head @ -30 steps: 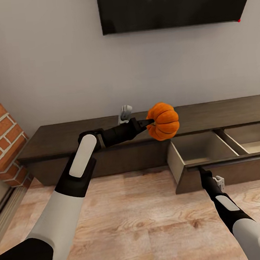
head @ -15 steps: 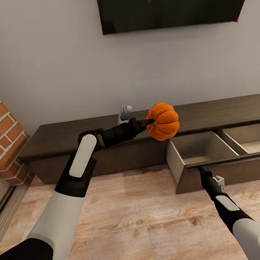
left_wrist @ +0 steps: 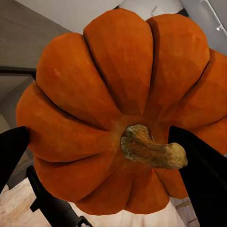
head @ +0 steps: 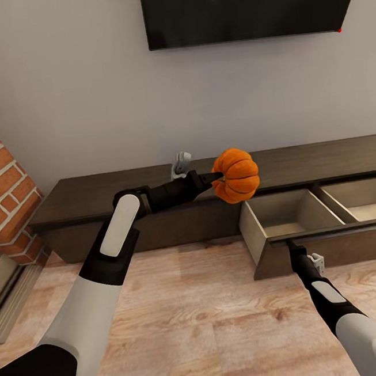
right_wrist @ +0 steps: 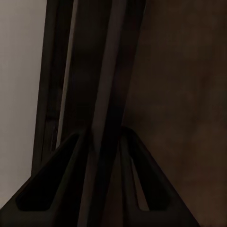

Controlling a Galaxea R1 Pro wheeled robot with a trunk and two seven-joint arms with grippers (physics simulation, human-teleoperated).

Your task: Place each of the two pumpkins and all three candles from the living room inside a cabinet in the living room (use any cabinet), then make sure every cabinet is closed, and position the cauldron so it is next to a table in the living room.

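Pumpkin (head: 236, 175) stem toward left tool (head: 215, 177)

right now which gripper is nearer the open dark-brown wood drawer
Right. The right gripper grips the front edge of the open dark-brown wood drawer; the left gripper holds the orange ribbed pumpkin above its left end.

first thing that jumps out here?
The orange pumpkin, held up by the left gripper in front of the dark cabinet, just left of the pulled-out drawer, whose visible compartments look empty. Next, the right gripper pinches that drawer's front edge, and the black TV hangs on the wall above.
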